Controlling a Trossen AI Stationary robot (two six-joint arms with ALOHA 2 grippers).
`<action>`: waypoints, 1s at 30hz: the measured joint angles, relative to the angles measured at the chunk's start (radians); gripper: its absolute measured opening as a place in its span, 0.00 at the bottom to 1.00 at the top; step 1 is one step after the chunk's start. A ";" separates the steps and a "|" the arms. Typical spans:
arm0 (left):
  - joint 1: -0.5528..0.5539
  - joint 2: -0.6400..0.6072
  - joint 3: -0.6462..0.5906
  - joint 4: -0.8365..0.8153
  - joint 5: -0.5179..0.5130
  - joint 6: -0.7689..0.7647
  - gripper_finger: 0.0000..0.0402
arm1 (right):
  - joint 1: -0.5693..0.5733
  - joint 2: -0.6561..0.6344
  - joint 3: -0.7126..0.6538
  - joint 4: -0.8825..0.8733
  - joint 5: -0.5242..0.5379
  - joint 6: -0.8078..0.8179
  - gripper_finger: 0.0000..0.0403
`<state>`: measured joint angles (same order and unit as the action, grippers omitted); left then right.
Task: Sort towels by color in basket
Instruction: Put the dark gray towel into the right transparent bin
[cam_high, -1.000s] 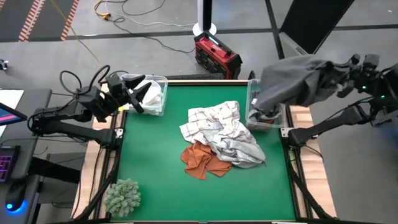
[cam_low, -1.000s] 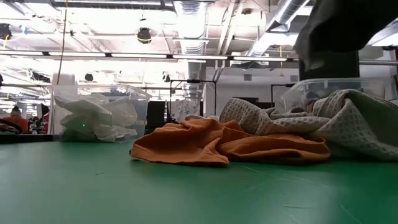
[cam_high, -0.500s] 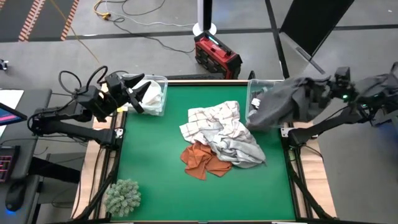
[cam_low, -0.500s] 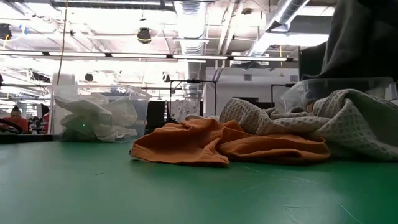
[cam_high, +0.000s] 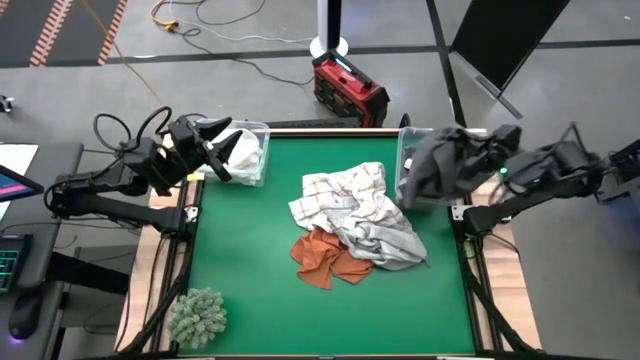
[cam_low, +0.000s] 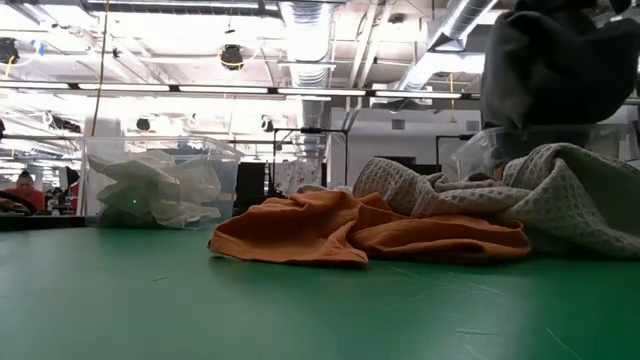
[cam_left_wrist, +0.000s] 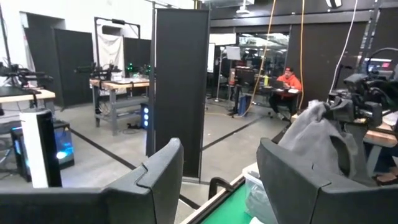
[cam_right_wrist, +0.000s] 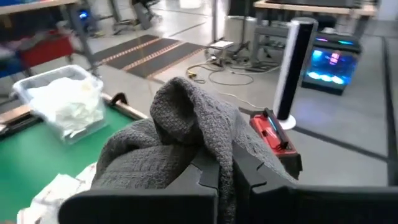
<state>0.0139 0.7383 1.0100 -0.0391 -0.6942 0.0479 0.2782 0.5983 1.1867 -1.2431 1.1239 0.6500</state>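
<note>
My right gripper (cam_high: 503, 166) is shut on a dark grey towel (cam_high: 445, 165) and holds it over the clear bin (cam_high: 405, 140) at the table's right edge. The low view shows that towel (cam_low: 560, 60) hanging above the bin's rim. On the green table (cam_high: 250, 260) lies a heap: a checked white towel (cam_high: 340, 190), a light grey towel (cam_high: 390, 238) and a rust-orange towel (cam_high: 325, 258). My left gripper (cam_high: 215, 150) stands open with nothing in it, above the left clear bin (cam_high: 250, 150), where white towels (cam_low: 160, 185) lie. My right gripper pinches a bunched fold of the dark grey towel (cam_right_wrist: 221, 163) between its two fingers (cam_right_wrist: 261, 180). The fingers come from the table's right side, slanting a little downward. The cloth drapes over the fingers and hangs slack and clear of the table. I cannot tell whether its lower end touches the bin.
A fuzzy grey-green clump (cam_high: 197, 315) sits at the table's near left corner. A red-and-black case (cam_high: 348, 88) stands on the floor beyond the far edge. Bare green table lies left of the heap and along the near edge.
My right gripper has come down and toward the table's near edge, tipping its fingers lower. The dark grey towel has gone with it. It was held high and spread wide, and now hangs lower and more bunched over the right bin.
</note>
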 joint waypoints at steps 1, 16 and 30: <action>0.000 0.000 0.000 0.000 -0.001 0.004 0.48 | -0.008 0.009 -0.015 0.021 0.010 0.023 0.07; 0.000 0.001 0.000 0.000 -0.006 -0.005 0.48 | -0.144 0.166 -0.152 0.533 -0.063 -0.088 0.07; 0.000 0.001 0.000 -0.019 -0.012 -0.035 0.48 | -0.669 0.226 -0.162 0.117 -0.283 -0.206 0.08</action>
<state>0.0139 0.7395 1.0100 -0.0584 -0.7061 0.0125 -0.3907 0.8246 1.0248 -1.1258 0.8405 0.4443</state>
